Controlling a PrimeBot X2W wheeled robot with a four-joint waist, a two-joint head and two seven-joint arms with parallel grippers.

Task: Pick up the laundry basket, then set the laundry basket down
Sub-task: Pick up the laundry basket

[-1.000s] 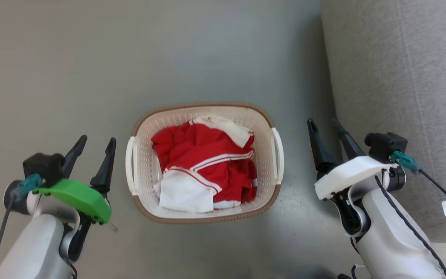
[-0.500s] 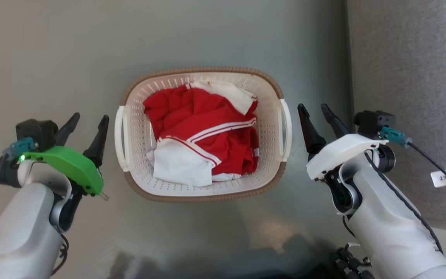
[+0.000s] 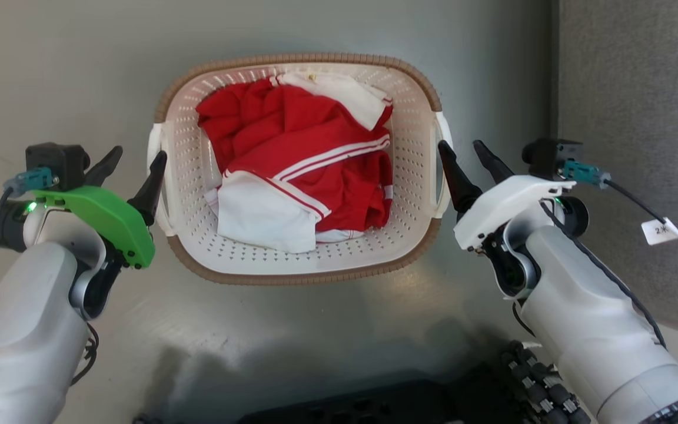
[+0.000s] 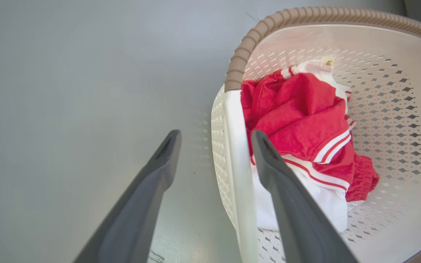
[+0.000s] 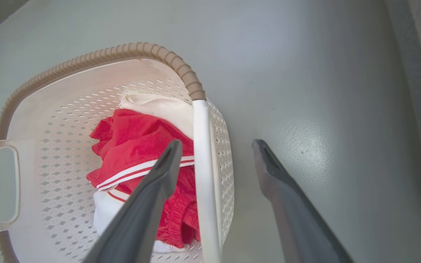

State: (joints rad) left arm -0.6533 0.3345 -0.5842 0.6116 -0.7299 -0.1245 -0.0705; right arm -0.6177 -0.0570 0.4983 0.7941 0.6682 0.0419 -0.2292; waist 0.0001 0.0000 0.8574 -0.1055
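Note:
The laundry basket [image 3: 298, 59] stands on the grey floor, cream-white and perforated with a brown rim, holding a red and white garment [image 3: 298, 159]. My left gripper [image 3: 139, 156] is open at the basket's left handle [image 3: 155, 141]. In the left wrist view the left gripper [image 4: 216, 135] straddles that white handle [image 4: 232, 146], one finger outside the basket and one over its inside. My right gripper [image 3: 461, 145] is open at the right handle [image 3: 444, 126]. The right wrist view shows the right gripper [image 5: 216, 143] astride that handle [image 5: 201, 164] in the same way. The basket's rim [image 4: 305, 14] [image 5: 86, 60] curves above both sets of fingers.
A grey fabric surface [image 3: 639, 88] runs along the right side, close to my right arm. My dark base [image 3: 374, 400] shows at the bottom edge. A white tag [image 3: 660, 229] hangs from the right wrist cable. Bare floor [image 3: 50, 70] lies left of and beyond the basket.
The head camera has moved closer to the basket. Both grippers have closed in from a gap beside the basket until each straddles a side handle, still open.

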